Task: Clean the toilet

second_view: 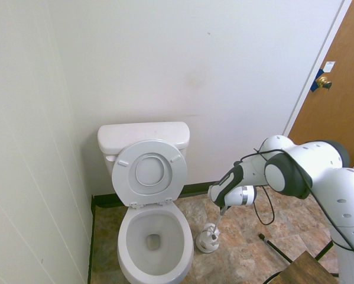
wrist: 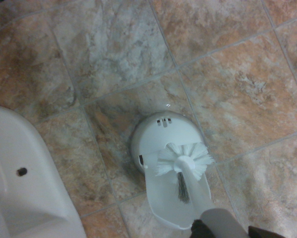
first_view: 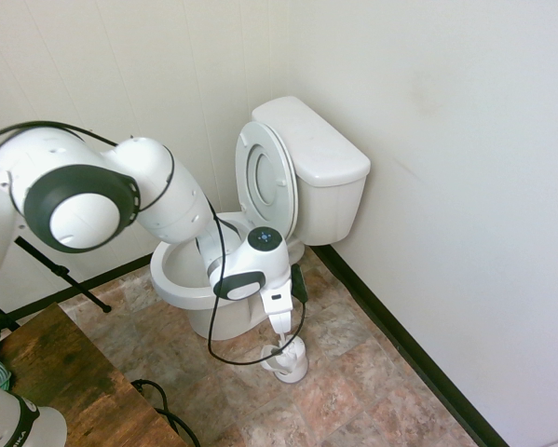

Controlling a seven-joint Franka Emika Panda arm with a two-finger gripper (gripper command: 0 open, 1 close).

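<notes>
The toilet [first_view: 292, 200] [second_view: 155, 236] stands against the wall with its lid and seat raised and its bowl open. My gripper [first_view: 279, 331] [second_view: 223, 209] hangs low beside the bowl, on the door side, shut on the thin handle of a white toilet brush [second_view: 217, 223]. In the wrist view the bristle head [wrist: 184, 159] sits right over the small white brush holder [wrist: 163, 144] on the floor. The holder [first_view: 291, 363] [second_view: 207, 242] stands on the tiles just off the toilet's foot [wrist: 24, 193].
A wooden table corner [first_view: 55, 377] [second_view: 298, 269] is near the arm's base. A brown door [second_view: 336, 100] is in the far corner. Walls close in behind the toilet and along its other side. Tiled floor [wrist: 227, 74] lies open around the holder.
</notes>
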